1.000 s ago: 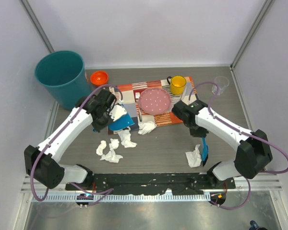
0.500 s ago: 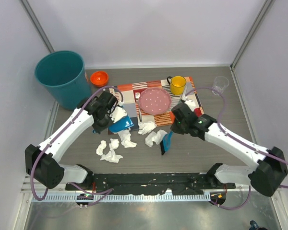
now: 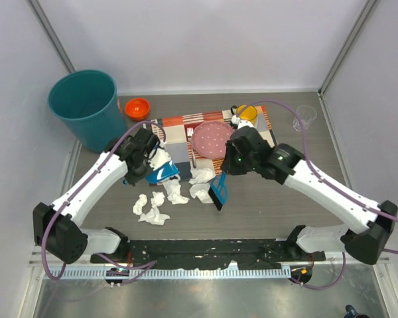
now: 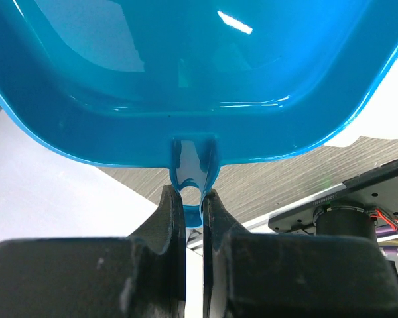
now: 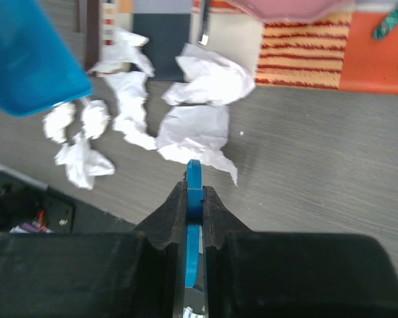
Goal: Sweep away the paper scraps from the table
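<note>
My left gripper (image 4: 194,193) is shut on the handle tab of the blue dustpan (image 4: 186,73), which fills the top of the left wrist view. From above, the dustpan (image 3: 163,173) sits tilted at the placemat's front left corner. My right gripper (image 5: 194,189) is shut on the thin blue handle of a brush (image 3: 219,191), whose head is lifted off the table (image 3: 285,212). Right beside the brush lie the paper scraps (image 3: 201,192); more of them (image 3: 151,210) lie front left. In the right wrist view the scraps (image 5: 194,129) are just ahead of the brush, with the dustpan (image 5: 26,59) at upper left.
A teal bin (image 3: 86,106) stands at the back left with an orange bowl (image 3: 138,106) next to it. The patchwork placemat (image 3: 179,129) carries a pink plate (image 3: 212,138) and a yellow mug (image 3: 247,112). At the back right stands a clear cup (image 3: 305,118).
My right arm has swung left with the brush, pushing a scrap from the front right over to the pile beside the dustpan. The left gripper and dustpan shifted only slightly.
</note>
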`<control>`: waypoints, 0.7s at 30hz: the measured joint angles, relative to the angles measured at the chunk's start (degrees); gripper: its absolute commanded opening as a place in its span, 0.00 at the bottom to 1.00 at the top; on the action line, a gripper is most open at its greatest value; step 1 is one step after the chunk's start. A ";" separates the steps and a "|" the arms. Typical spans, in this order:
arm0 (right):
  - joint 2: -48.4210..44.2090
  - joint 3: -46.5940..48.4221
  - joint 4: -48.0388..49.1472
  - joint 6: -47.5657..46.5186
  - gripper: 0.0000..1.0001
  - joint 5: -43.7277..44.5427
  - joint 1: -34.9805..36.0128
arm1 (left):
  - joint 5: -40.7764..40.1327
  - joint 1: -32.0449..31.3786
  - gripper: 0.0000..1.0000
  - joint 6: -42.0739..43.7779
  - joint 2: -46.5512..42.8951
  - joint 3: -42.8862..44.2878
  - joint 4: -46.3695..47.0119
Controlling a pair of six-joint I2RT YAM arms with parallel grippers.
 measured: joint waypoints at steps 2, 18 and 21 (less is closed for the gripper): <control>-3.02 1.92 -1.18 -3.21 0.01 -1.51 0.26 | 0.04 0.00 0.00 -0.17 0.15 -0.02 0.11; 4.13 -19.69 45.62 -44.46 0.01 1.66 0.74 | 0.79 0.00 0.00 -3.43 1.05 -6.32 0.59; 3.96 -23.34 51.78 -48.24 0.01 -1.66 0.74 | 1.20 0.00 0.00 -4.28 0.92 -6.40 0.59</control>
